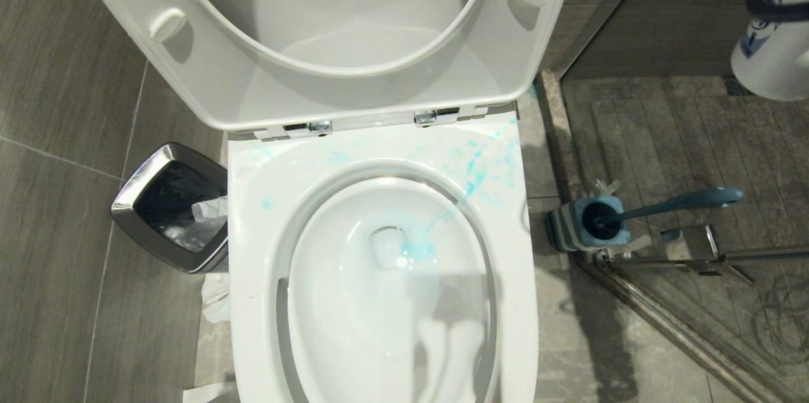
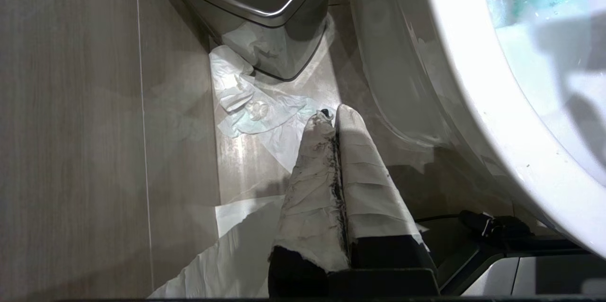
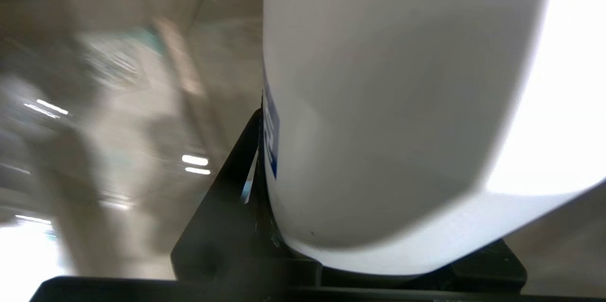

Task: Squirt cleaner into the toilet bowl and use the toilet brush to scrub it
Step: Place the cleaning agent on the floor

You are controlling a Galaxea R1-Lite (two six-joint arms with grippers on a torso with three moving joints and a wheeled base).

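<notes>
Grey-tiled bathroom floor (image 1: 63, 232) w/ the toilet (image 1: 379, 156) dead centre in head view, seat and lid (image 1: 354, 43) up. Blue-teal liquid (image 1: 471, 166) is streaked over the rim at back right and runs down into the bowl, pooling by the drain (image 1: 414, 251).

Right end effector (image 3: 303, 245): jaws part-open and clamped on the cleaner (image 3: 393, 103), a white bottle w/ a blue label edge, black fingers (image 3: 227, 207) pressed against its side. In head view the bottle (image 1: 771, 49) shows at upper right, over the shower floor, well apart from the bowl; cap not visible.

Left end effector (image 2: 337, 117): closed, empty, its two white-wrapped fingers (image 2: 360, 164) pressed together, hanging low beside the toilet's left side, above the floor.

Brush (image 1: 670, 204) sits in its holder (image 1: 584, 226) just right of the toilet, handle leaning to the right. Bin (image 1: 167, 207) w/ steel rim stands just beside the toilet on the left, black liner inside; crumpled paper (image 2: 251, 108) lies on the floor next to it.
</notes>
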